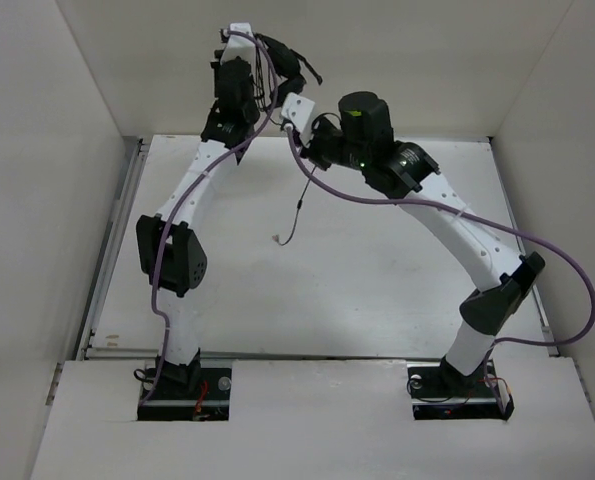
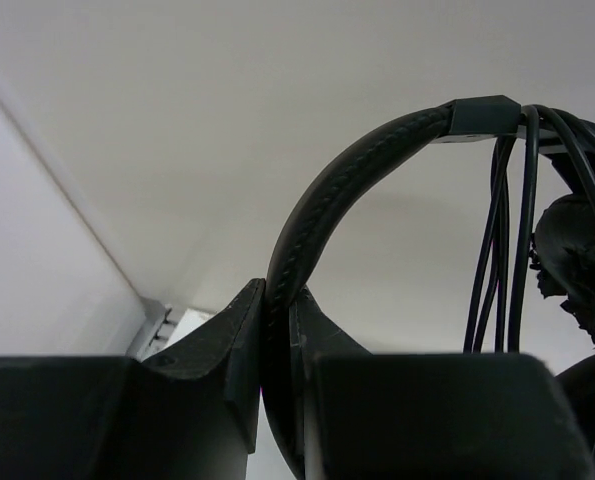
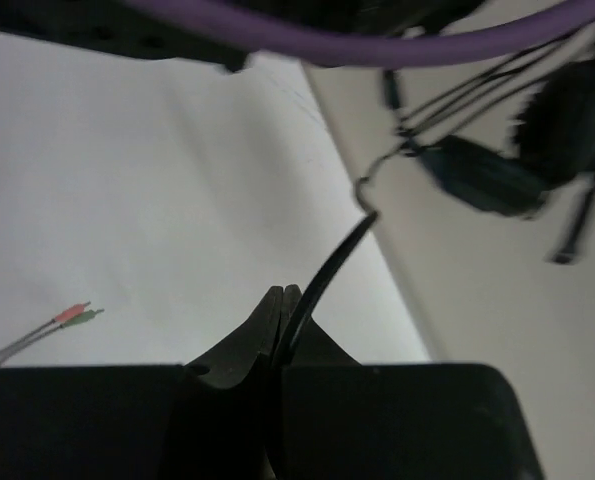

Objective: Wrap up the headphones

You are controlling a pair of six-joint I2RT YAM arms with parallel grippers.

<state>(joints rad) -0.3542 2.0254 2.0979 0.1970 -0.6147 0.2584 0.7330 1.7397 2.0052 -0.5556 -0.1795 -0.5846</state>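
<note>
My left gripper [image 2: 277, 315] clamps the padded band of the small black over-ear headphones [image 2: 347, 170], aloft over the far edge of the white table [image 1: 377, 300]. My right gripper [image 3: 282, 305] pinches their thin black cable [image 3: 332, 260], which looks light and limp.

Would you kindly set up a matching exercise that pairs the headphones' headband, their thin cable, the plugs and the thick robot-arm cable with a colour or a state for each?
Things:
1. headband
2. thin black cable
3. plugs
4. thick robot-arm cable

Colours or states:
A. purple
B. pinched between the jaws of the right gripper
C. pink and green
D. clamped between the jaws of the left gripper

Pairs: 1-D, 2-B, 3-C, 4-A
</note>
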